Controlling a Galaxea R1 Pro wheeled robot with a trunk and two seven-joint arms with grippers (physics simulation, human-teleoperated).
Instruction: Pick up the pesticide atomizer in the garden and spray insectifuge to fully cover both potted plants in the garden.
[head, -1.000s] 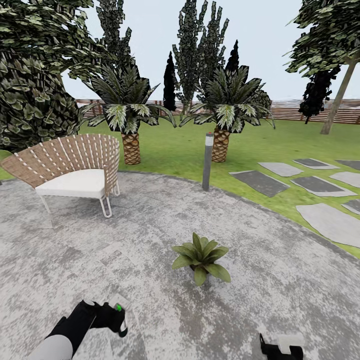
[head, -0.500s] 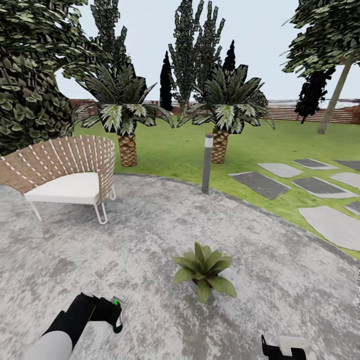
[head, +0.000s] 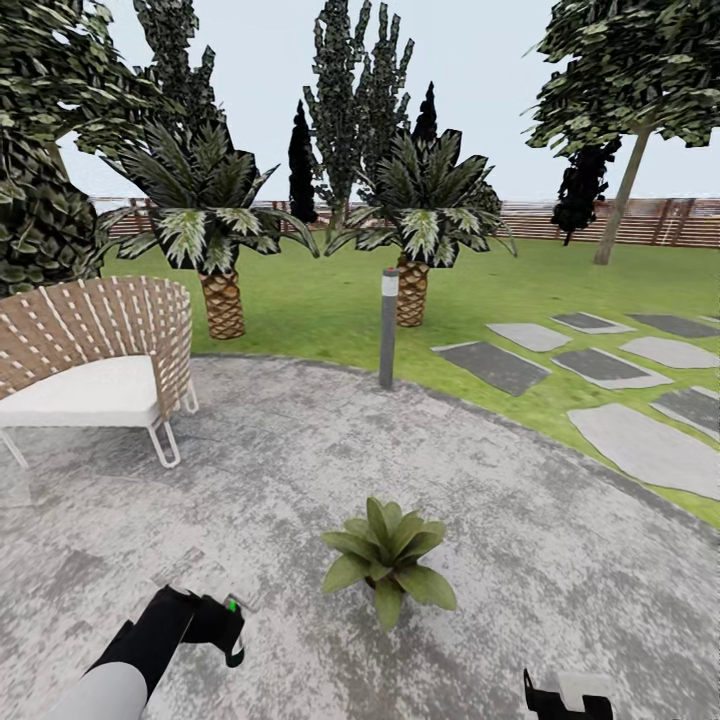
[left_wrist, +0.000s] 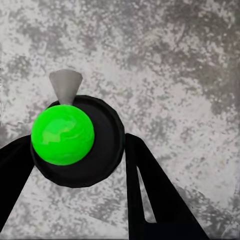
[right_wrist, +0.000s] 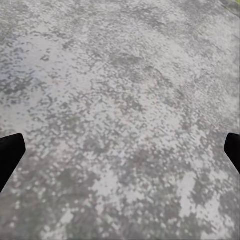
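In the head view my left gripper (head: 226, 630) hangs low over the paving at the lower left, shut on the pesticide atomizer (head: 233, 606). The left wrist view looks down on the atomizer (left_wrist: 75, 142): a black round body with a bright green cap and a grey nozzle. It sits between the two black fingers of the left gripper (left_wrist: 77, 165). One potted plant (head: 386, 553), a rosette of broad green leaves, stands on the paving ahead and to the right of that gripper. My right gripper (head: 565, 698) is at the bottom edge. In the right wrist view the right gripper (right_wrist: 120, 150) is open over bare paving.
A wicker chair (head: 95, 365) with a white cushion stands at the left. A grey bollard lamp (head: 388, 328) rises at the far rim of the paving, with two palms (head: 215, 240) behind it. Stepping stones (head: 640, 440) cross the lawn at the right. A slat fence (head: 640, 222) closes the back.
The whole view has shifted: chair, lamp and palms slid left and the potted plant sits lower and nearer. The left gripper keeps its hold on the atomizer.
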